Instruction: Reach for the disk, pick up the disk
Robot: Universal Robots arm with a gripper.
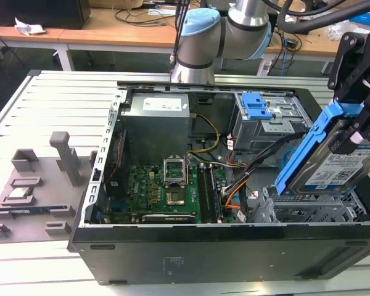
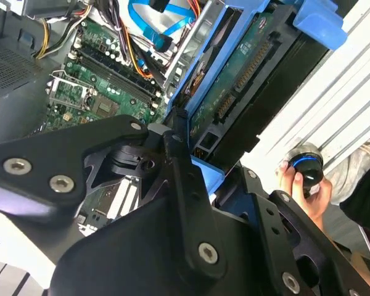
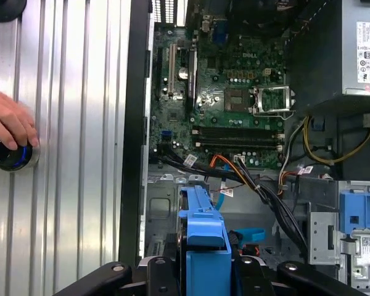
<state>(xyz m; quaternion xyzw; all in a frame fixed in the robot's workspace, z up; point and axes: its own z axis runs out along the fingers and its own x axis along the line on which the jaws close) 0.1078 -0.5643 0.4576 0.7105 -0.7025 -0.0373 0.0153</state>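
No print but "DELL" on the motherboard can be read: barcode labels sit on the disk (image 1: 344, 168) and on the power supply (image 1: 162, 106) behind the motherboard (image 1: 163, 191), their wording too small.

The disk (image 1: 339, 165) is silver with a white-and-blue barcode label and bright blue side rails; the gripper (image 1: 357, 80) is black; the motherboard (image 1: 166, 191) is green; the computer case (image 1: 222, 253) is black, its drive cage latch (image 1: 257, 106) blue
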